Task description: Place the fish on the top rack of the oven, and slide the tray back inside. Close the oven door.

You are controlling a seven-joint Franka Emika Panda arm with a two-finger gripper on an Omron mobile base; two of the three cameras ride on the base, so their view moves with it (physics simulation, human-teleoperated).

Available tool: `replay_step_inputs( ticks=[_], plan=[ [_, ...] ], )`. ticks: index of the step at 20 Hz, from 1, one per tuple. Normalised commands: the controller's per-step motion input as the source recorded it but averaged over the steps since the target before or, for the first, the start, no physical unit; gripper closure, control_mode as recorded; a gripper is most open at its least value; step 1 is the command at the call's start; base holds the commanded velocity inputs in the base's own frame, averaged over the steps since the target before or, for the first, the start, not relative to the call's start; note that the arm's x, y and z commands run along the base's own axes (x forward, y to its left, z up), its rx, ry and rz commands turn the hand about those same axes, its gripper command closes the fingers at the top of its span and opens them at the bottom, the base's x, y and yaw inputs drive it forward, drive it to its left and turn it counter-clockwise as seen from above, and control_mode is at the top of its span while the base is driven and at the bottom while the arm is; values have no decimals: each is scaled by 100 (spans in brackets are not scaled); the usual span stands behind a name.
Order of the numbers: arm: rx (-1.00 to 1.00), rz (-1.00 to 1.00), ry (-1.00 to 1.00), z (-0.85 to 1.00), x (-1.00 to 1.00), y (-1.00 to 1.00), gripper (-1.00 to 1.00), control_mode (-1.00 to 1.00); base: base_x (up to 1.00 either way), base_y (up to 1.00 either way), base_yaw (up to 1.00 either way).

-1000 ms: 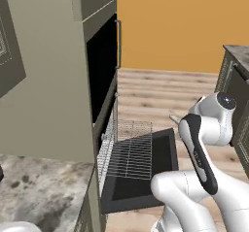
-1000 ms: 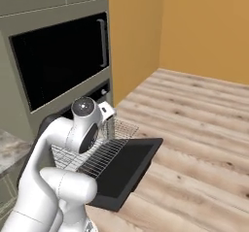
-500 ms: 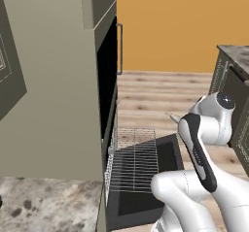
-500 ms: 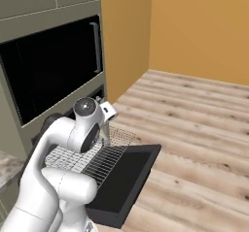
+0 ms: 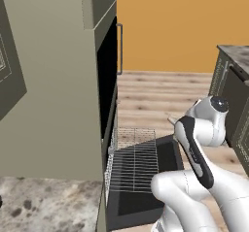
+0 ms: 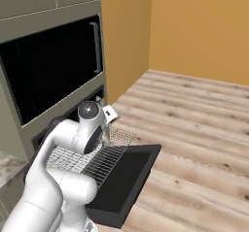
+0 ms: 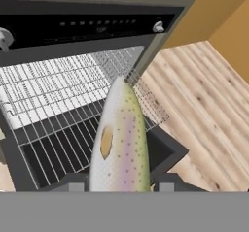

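We hold the fish (image 7: 120,143), jaws clamped on it, long axis pointing away. The rack (image 7: 58,95) lies ahead and below, pulled out over the door (image 5: 168,156).

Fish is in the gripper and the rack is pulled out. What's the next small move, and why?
Probably lower the gripper toward the top rack. In the hand view the fish hangs above the grid, not yet resting on it, and the oven door lies open.

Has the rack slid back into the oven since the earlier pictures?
No. The rack still lies pulled out over the open oven door; the views shifted because the camera moved.
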Motion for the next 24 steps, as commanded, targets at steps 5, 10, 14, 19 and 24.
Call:
replay_step_inputs(
  ticks=[5,10,14,19,24],
  plan=[
    [0,0,0,-62,44,10,100,-100,0,0,0],
    [0,0,1,-47,46,21,100,-100,0,0,0],
    [0,0,1,-48,31,0,100,-100,0,0,0],
    [0,2,0,-56,35,4,100,-100,0,0,0],
    [0,1,0,-53,36,10,100,-100,0,0,0]
  ],
)
